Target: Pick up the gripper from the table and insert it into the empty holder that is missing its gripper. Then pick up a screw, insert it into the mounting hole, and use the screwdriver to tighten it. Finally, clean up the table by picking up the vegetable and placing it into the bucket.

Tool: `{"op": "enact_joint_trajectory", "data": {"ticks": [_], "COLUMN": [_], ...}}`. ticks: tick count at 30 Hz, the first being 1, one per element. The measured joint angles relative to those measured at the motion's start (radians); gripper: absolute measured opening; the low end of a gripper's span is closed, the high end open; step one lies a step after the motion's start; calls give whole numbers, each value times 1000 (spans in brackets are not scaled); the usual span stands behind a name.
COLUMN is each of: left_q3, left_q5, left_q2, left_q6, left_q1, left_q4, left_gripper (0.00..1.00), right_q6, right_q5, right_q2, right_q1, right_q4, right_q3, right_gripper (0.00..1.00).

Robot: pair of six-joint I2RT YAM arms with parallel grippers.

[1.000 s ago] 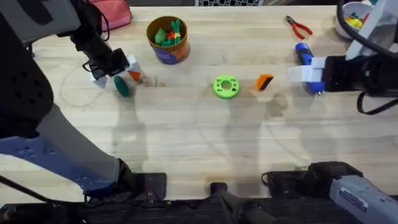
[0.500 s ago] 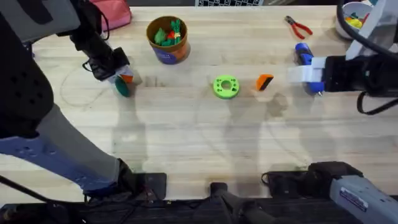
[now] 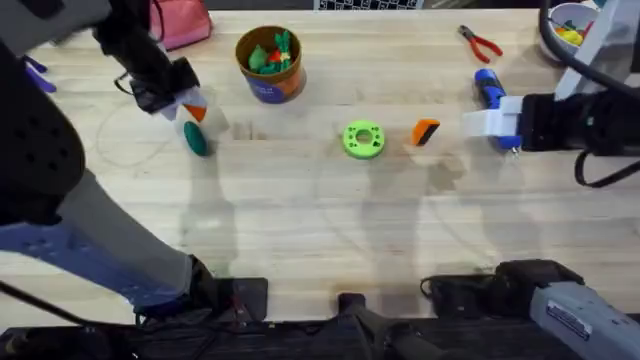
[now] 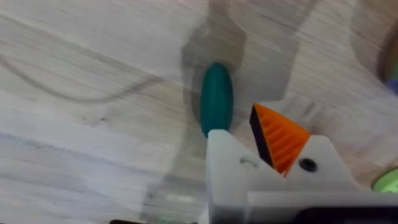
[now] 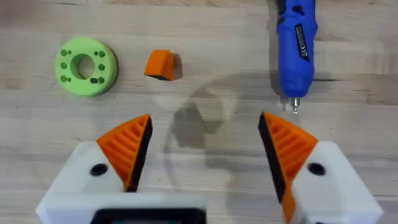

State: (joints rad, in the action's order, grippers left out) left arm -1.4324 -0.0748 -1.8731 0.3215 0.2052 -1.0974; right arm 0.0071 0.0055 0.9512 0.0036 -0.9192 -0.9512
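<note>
Two spread fingers mark the right gripper (image 5: 205, 152), empty, near the screwdriver (image 5: 296, 43); left gripper (image 3: 185, 105) hovers beside the vegetable (image 4: 216, 106), its grip state unclear.

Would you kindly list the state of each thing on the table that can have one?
Small orange wedge-shaped plastic fingertip: loose on the table, not mounted.
White left hand: one finger base bare, lacking its tip.
Right hand: open, empty.
Bright blue pen-shaped screwdriver: lying flat, ungripped.
Dark green oval toy vegetable: lying on the table.
Orange-brown bucket: upright, toys inside.
Red-handled pliers: lying flat.
</note>
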Motion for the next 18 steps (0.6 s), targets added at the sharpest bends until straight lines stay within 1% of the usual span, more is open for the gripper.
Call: {"op": "enact_joint_trajectory", "data": {"ticks": [5,9,10,14,15,16,17,18], "left_q3": [-31,-39,-39,-40,-41,-41,-41,-41], "left_q5": [0,-4,-4,-6,-7,-8,-8,-8], "left_q2": [104,197,212,246,247,246,245,245], "left_q6": [-8,-27,-32,-39,-39,-39,-41,-46], "left_q1": [-5,-6,-6,-7,-6,-6,-6,-6], "left_q4": [-47,-59,-63,-67,-67,-68,-71,-74], "left_gripper": [5,5,26,643,812,936,971,982], "right_q6": [0,0,0,0,0,0,0,0], "right_q5": [0,0,0,0,0,0,0,0], "right_q2": [0,0,0,0,0,0,0,0], "right_q1": [0,0,0,0,0,0,0,0], "right_q4": [0,0,0,0,0,0,0,0], "right_q3": [0,0,0,0,0,0,0,0], "right_gripper": [994,994,994,994,994,994,994,994]}}
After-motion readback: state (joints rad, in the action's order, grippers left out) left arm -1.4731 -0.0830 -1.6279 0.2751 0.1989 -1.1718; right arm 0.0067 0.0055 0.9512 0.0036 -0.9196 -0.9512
